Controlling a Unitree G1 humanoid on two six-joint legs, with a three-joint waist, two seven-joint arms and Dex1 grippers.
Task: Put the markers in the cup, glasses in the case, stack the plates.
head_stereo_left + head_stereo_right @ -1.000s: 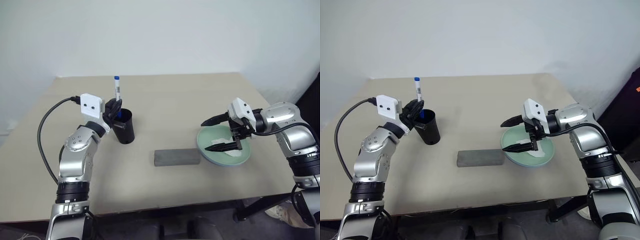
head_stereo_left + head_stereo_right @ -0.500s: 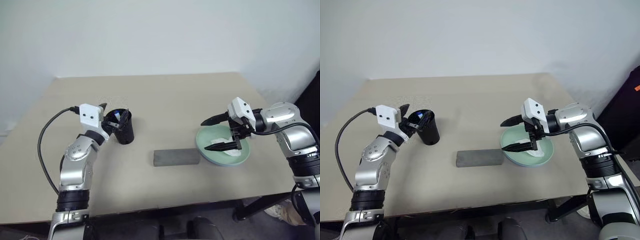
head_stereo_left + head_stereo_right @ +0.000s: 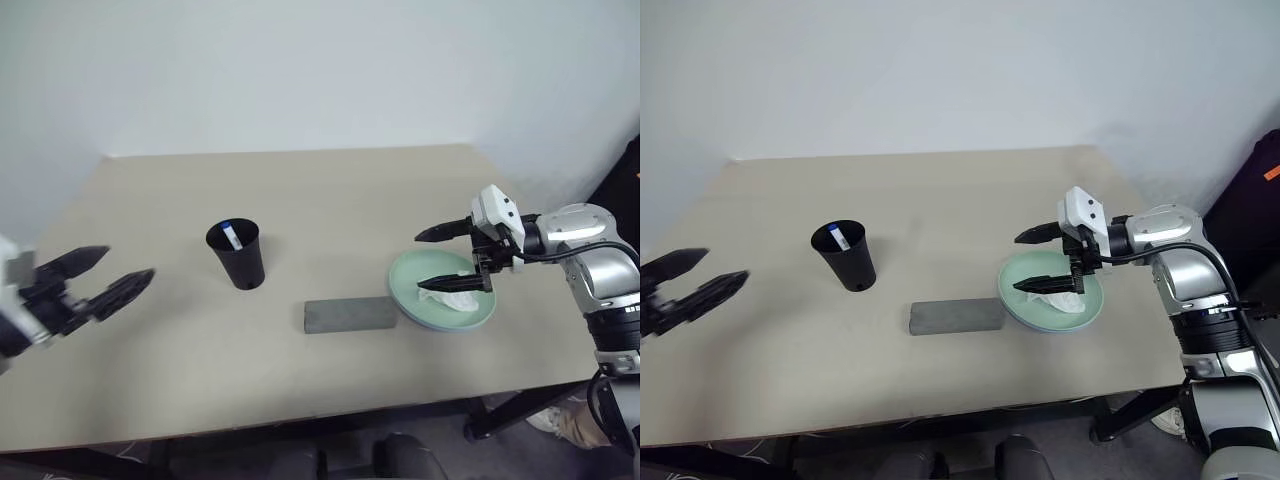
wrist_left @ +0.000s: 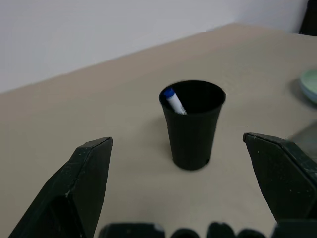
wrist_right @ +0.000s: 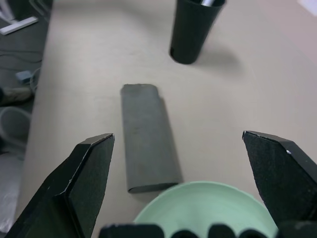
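A black cup [image 3: 236, 256] stands left of the table's middle, and a blue-capped marker [image 3: 229, 236] leans inside it. The same cup [image 4: 192, 124] and marker [image 4: 172, 97] show in the left wrist view. My left gripper [image 3: 128, 263] is open and empty, well to the left of the cup. The grey case [image 3: 350, 315] lies shut near the front; the glasses are hidden. A mint green plate [image 3: 418, 308] sits right of the case. My right gripper [image 3: 420, 262] hangs open over the plate, its lower finger by a white tissue [image 3: 452, 299] lying in it.
The beige table [image 3: 330, 200] ends close in front of the case and just right of the plate. A white wall stands behind it. In the right wrist view the case [image 5: 147, 144] lies between the plate [image 5: 208, 208] and the cup [image 5: 193, 25].
My left gripper opened and the blue-capped marker dropped into the cup. The left arm then drew back and far to the left. The right gripper stays open over the plate.
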